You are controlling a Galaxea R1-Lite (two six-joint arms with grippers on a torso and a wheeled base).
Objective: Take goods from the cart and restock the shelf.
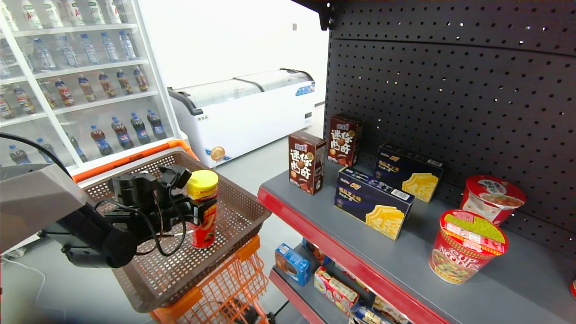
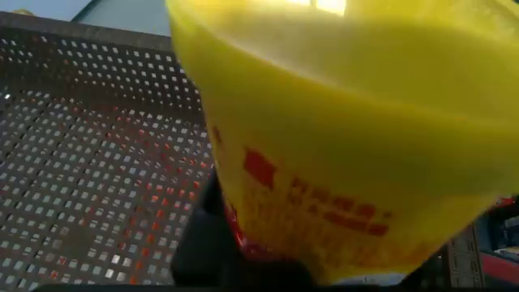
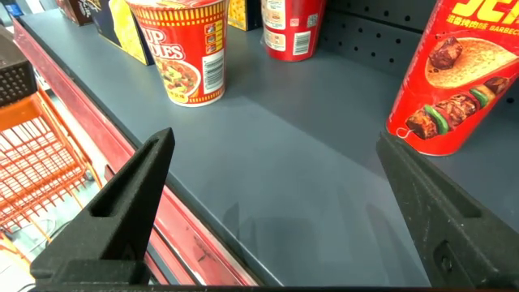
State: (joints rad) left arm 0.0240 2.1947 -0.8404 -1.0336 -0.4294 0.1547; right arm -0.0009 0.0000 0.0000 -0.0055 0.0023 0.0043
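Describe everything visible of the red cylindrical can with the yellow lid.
The red cylindrical can is tall and slim, with printed graphics on its glossy red wall and a yellow plastic-looking lid closed on top. It is upright inside the brown perforated basket on the orange cart. The left gripper clasps its upper body from the side, just below the lid. Whether its base rests on the basket floor cannot be told.

canister (image 1: 203, 211) in the basket (image 1: 245, 202) atop the cart (image 1: 234, 283), shelf (image 1: 531, 279) to its right, boxes (image 1: 373, 207) left of cups (image 1: 468, 245)
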